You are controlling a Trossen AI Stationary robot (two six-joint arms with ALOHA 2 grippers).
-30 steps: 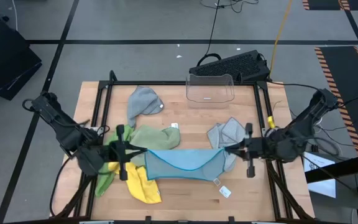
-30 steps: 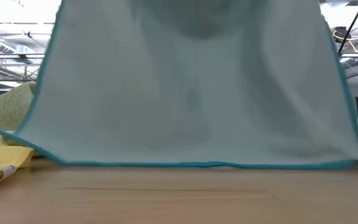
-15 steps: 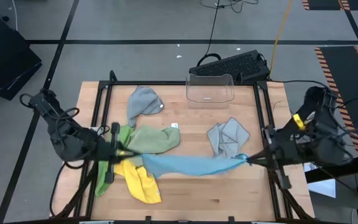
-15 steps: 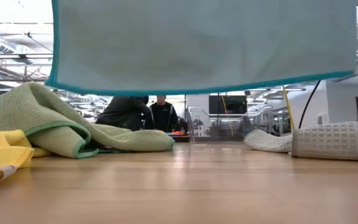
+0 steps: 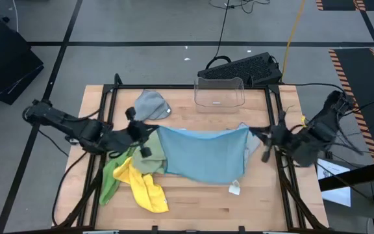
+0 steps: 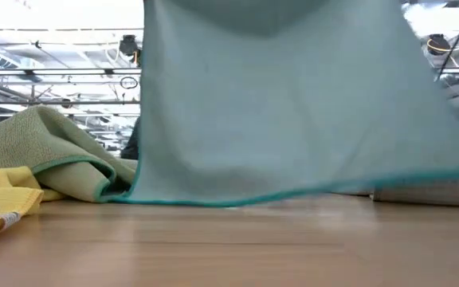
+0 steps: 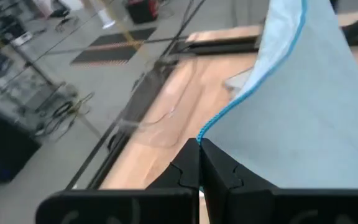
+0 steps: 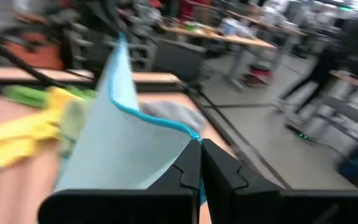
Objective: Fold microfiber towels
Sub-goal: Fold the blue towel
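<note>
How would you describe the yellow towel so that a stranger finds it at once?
Look at the wooden table, at its front left part. The yellow towel lies crumpled there, beside the bright green towel, near the light blue towel. It is the only yellow cloth.

Two dark jointed arms, black cables looped along them, matte black angular jaws
</note>
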